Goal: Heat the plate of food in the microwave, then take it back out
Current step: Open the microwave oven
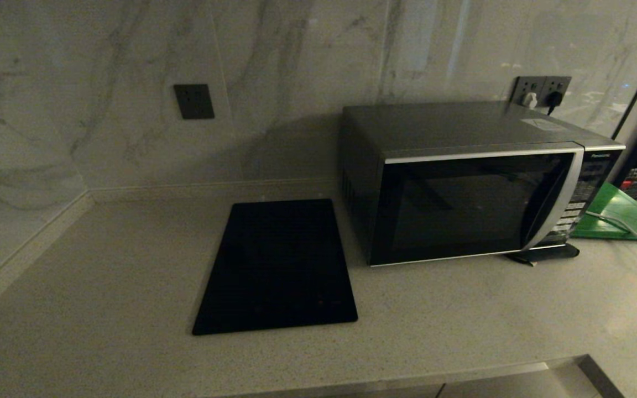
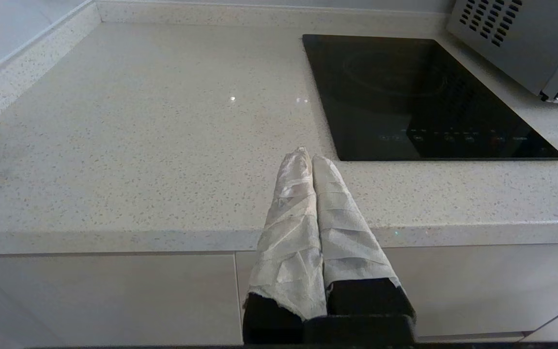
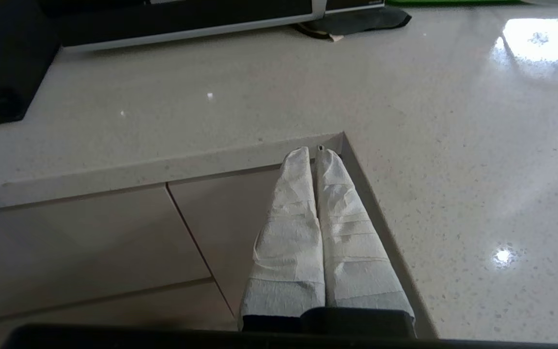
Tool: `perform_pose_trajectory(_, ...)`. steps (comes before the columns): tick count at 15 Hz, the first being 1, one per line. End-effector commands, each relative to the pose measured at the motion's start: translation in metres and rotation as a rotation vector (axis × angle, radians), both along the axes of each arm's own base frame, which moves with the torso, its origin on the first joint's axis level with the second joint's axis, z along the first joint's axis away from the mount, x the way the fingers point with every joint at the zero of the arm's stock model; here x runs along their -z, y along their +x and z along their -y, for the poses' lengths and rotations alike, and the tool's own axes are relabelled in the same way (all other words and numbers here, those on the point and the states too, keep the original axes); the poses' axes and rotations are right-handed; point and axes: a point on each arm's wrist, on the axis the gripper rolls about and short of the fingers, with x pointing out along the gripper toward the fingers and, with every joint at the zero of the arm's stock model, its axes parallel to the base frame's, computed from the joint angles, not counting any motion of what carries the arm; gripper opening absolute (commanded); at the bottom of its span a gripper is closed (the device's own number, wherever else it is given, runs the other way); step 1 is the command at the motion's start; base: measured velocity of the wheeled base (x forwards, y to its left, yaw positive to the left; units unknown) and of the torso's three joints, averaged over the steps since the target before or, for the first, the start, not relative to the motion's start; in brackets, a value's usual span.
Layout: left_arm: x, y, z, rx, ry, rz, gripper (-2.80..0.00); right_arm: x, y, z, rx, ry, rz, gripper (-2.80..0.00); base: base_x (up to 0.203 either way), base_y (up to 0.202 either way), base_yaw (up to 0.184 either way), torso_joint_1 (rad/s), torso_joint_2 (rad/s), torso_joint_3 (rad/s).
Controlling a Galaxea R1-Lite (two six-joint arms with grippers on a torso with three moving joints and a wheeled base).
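Observation:
The microwave [image 1: 462, 182] stands on the counter at the right, its dark glass door closed; its grey side [image 2: 511, 43] and its lower front edge [image 3: 187, 29] show in the wrist views. The plate of food is out of view. My left gripper [image 2: 309, 155] hangs shut and empty over the counter's front edge, short of the black slab. My right gripper [image 3: 314, 151] is shut and empty below the counter's inner corner, in front of the cabinet fronts. Neither arm shows in the head view.
A flat black slab [image 1: 280, 265] lies left of the microwave. A green board [image 1: 622, 215] with a grey cable [image 1: 622, 226] over it sits to the microwave's right. A dark pad [image 1: 545, 255] lies under the microwave's front right corner. Wall sockets [image 1: 542, 91] with plugs sit behind.

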Motion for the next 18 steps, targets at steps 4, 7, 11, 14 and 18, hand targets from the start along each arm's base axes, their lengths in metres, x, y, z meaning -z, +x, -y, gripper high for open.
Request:
perform_pose_trajectory(4, -0.0001, 0.0001, 0.0000, -0.002, -0.001, -0.001, -2.80, 0.0045, 0.0026, 0.0000, -0.002, 0.001, -0.005, -2.80, 0.000, 0.000, 0.000, 0.000, 0.00, 0.000)
perform_pose_trajectory(7, -0.0001, 0.0001, 0.0000, -0.002, -0.001, -0.001, -2.80, 0.0054, 0.0031, -0.0002, -0.012, 0.004, -0.006, -2.80, 0.000, 0.000, 0.000, 0.000, 0.00, 0.000)
perform_pose_trajectory(11, -0.0001, 0.0001, 0.0000, -0.002, -0.001, -0.001, -2.80, 0.0049, 0.0093, -0.0013, -0.063, -0.045, 0.097, -2.80, 0.000, 0.000, 0.000, 0.000, 0.00, 0.000)
perform_pose_trajectory(14, -0.0001, 0.0001, 0.0000, -0.002, -0.001, -0.001, -2.80, 0.0055, 0.0106, -0.0016, -0.075, -0.055, 0.117, -2.80, 0.000, 0.000, 0.000, 0.000, 0.00, 0.000)
perform_pose_trajectory(18, -0.0001, 0.0001, 0.0000, -0.002, -0.001, -0.001, -2.80, 0.0058, 0.0108, -0.0016, -0.076, -0.056, 0.117, -2.80, 0.000, 0.000, 0.000, 0.000, 0.00, 0.000)
